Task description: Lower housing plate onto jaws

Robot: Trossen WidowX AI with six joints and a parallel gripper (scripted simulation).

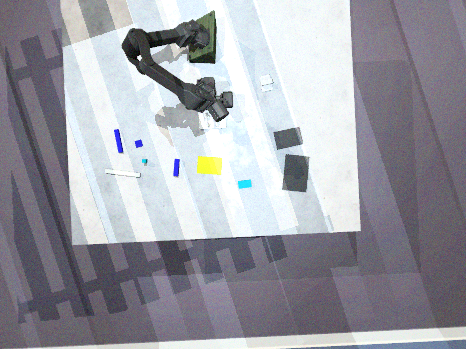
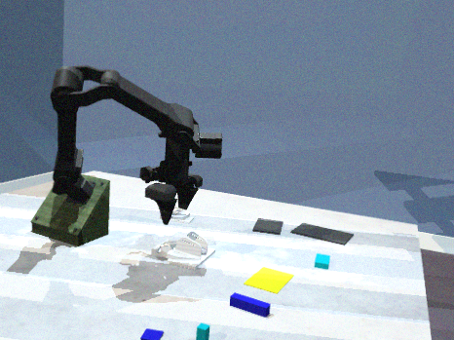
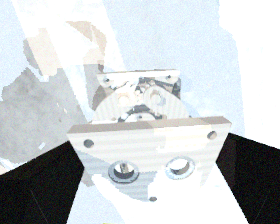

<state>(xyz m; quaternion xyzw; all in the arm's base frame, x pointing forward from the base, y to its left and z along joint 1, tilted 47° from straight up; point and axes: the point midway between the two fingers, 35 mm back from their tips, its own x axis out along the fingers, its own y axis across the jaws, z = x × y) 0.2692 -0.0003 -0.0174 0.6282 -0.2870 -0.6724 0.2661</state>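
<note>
My gripper is shut on the pale housing plate, with one dark finger at each side edge. The plate has two large round holes and small corner holes. It is held above the table, nearer the wrist camera than the assembly; in the exterior view it is not clearly seen. The white assembly with the two curved jaws stands on the table below the gripper. In the wrist view its jaws show beyond the plate's upper edge, partly hidden by it. Whether the holes line up with the stubs cannot be told.
A small white part lies apart. Two dark plates, a yellow square, a cyan block, several blue blocks and a white bar lie about. The green arm base stands behind.
</note>
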